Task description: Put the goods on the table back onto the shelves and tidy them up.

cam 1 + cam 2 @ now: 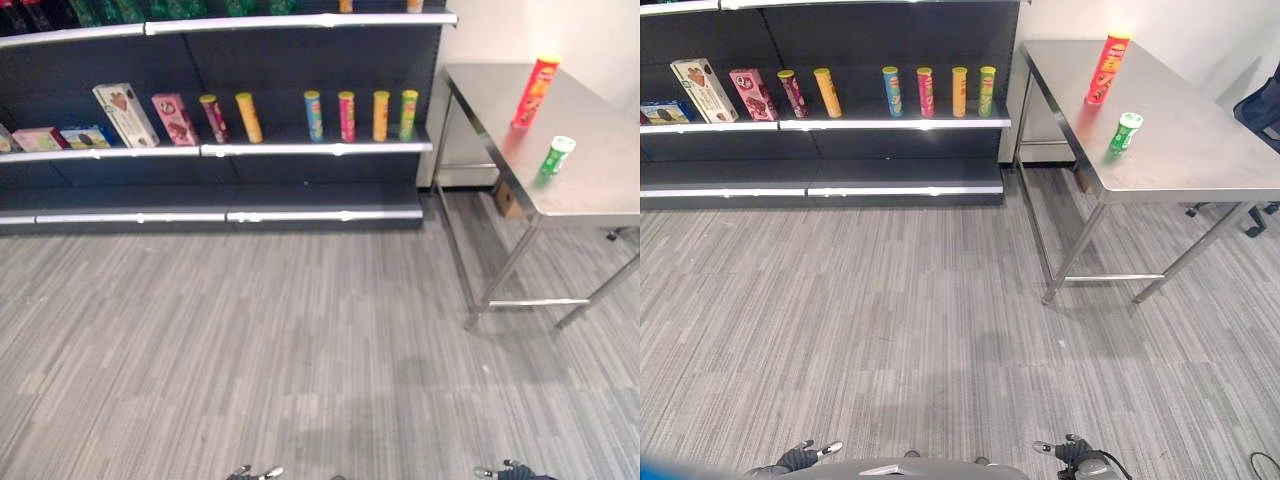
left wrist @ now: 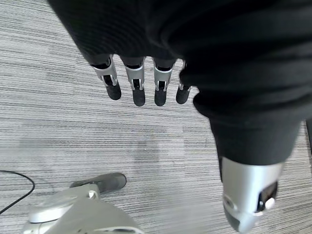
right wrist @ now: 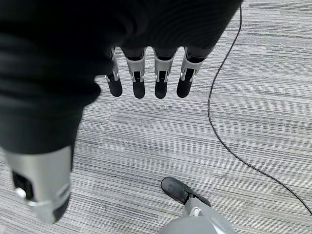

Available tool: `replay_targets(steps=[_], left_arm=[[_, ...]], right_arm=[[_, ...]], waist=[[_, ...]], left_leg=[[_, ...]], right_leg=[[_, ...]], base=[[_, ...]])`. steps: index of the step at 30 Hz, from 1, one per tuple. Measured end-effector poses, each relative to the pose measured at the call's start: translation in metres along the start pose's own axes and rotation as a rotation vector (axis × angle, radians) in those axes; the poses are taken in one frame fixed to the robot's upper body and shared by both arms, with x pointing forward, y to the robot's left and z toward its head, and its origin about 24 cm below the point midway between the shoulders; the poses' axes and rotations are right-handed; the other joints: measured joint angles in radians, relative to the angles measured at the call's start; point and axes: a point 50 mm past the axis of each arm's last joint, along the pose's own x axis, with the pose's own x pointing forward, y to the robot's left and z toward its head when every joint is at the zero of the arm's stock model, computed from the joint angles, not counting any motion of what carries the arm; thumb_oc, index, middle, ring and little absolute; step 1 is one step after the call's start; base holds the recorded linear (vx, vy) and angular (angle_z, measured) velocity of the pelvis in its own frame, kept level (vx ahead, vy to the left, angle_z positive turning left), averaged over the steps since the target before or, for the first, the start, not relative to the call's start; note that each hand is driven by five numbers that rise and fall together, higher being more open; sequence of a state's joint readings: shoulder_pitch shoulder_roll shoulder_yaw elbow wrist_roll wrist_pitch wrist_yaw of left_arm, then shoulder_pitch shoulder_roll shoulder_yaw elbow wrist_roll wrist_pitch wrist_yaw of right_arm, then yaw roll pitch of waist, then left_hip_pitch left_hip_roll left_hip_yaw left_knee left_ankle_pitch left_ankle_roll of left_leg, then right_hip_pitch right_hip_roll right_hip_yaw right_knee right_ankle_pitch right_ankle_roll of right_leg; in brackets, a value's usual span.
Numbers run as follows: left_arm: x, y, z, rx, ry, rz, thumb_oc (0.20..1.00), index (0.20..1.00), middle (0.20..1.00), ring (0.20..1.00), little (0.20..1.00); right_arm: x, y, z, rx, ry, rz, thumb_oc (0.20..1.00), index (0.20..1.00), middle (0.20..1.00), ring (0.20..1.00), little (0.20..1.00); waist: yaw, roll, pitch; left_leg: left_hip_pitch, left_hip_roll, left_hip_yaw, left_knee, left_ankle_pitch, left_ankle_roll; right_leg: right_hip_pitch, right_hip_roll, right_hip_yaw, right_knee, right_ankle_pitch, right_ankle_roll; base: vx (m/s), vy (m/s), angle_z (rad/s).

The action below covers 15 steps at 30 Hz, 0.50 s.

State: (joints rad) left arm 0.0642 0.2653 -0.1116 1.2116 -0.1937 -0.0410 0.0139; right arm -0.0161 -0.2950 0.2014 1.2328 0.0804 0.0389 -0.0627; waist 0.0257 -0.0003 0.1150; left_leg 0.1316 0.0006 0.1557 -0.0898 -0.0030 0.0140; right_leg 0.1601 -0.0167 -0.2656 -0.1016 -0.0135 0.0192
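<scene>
Shelving unit (image 1: pixel 230 148) along the far wall, at left. Its middle shelf carries, from left to right: two flat boxes (image 1: pixel 62 138) lying down, a white box (image 1: pixel 125 114) and a pink box (image 1: pixel 175 119) leaning, then six upright tubes — a dark red tube (image 1: pixel 213 118) and an orange tube (image 1: pixel 248 117) tilted slightly, followed by a blue tube (image 1: pixel 314 115), a pink tube (image 1: pixel 346 116), a yellow tube (image 1: pixel 381 115) and a green tube (image 1: pixel 408 114) standing close in a row. The shelf below is bare; grey striped floor (image 1: pixel 280 340) in front.

Steel table (image 1: pixel 1200 150) at right, just beside the shelving's end. On it stand the goods to be returned: a tall red can (image 1: pixel 1107 68) toward the far edge and a short green can (image 1: pixel 1126 132) nearer the front edge, apart from each other.

Left hand (image 2: pixel 139 85) hangs over the floor, fingers straight and side by side, holding nothing. Right hand (image 3: pixel 146 80) likewise — fingers extended in a row above the floor, empty.
</scene>
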Motion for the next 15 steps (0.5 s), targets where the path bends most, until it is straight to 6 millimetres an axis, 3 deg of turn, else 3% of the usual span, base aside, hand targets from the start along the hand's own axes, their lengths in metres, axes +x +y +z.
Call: replay_targets(steps=[15], left_arm=[[0.0001, -0.0015, 0.0007, 0.04, -0.002, 0.002, 1.0, 1.0, 1.0, 1.0, 1.0]], right_arm=[[0.0001, 0.0001, 0.0016, -0.005, -0.005, -0.001, 1.0, 1.0, 1.0, 1.0, 1.0]], waist=[[0.002, -0.012, 0.005]], left_leg=[[0.0, -0.002, 0.0, 0.0, 0.0, 0.0]], right_leg=[[-0.001, -0.002, 0.0, 0.0, 0.001, 0.001]], base=[[0.0, 0.009, 0.0]])
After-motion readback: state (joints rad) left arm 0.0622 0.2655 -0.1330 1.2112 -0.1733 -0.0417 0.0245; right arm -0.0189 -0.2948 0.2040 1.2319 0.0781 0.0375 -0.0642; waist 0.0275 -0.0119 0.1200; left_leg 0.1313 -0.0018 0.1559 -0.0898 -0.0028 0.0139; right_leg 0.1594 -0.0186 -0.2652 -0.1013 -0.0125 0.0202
